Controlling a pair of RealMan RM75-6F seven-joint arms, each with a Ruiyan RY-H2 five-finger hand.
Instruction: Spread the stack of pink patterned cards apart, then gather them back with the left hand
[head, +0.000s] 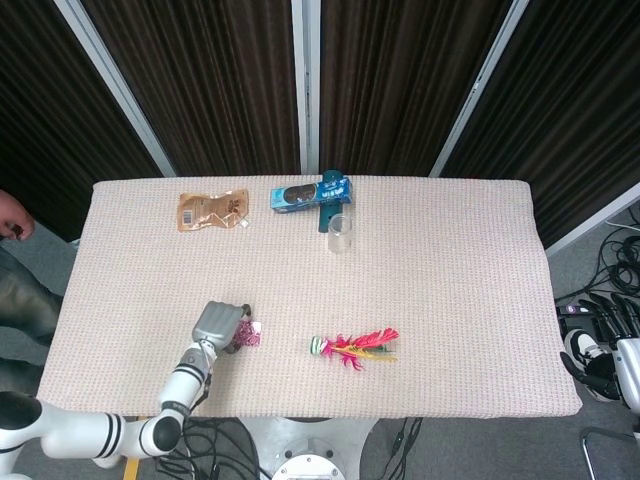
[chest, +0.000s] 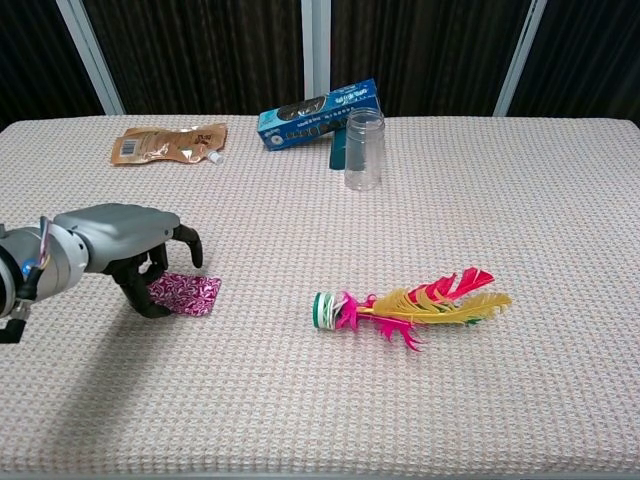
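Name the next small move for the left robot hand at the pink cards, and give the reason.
Probably let go of the stack and lift the hand away. The left robot hand arches over the pink cards, which lie in one compact pile on the table, already gathered back together.
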